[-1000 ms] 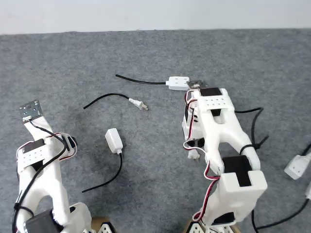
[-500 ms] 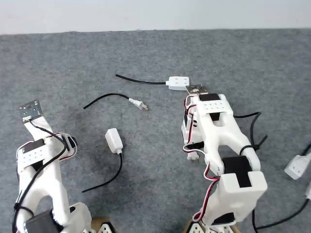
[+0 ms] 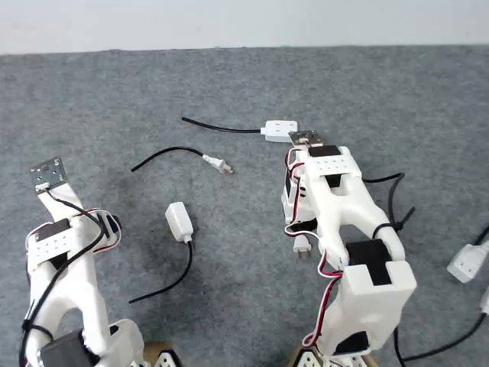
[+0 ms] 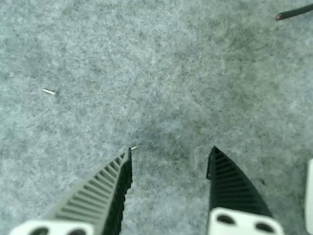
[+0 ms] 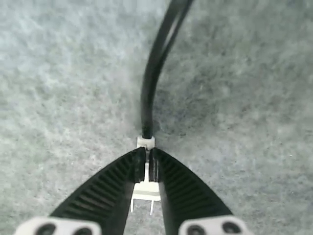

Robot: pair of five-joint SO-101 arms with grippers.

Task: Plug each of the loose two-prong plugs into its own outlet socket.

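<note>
Right wrist view | right end effector closed on white plug, pinched by thin sides, over grey bench | left end effector open, empty | risk: plug could twist or slip against outlet socket; cord drag.

Held plug: white, two prongs, black cord, clamped in the right gripper, prongs toward the table's near edge. Loose plug: lying flat, mid-table. White sockets: far socket toward the far edge, left socket toward the near edge, edge socket at the right edge.
</note>
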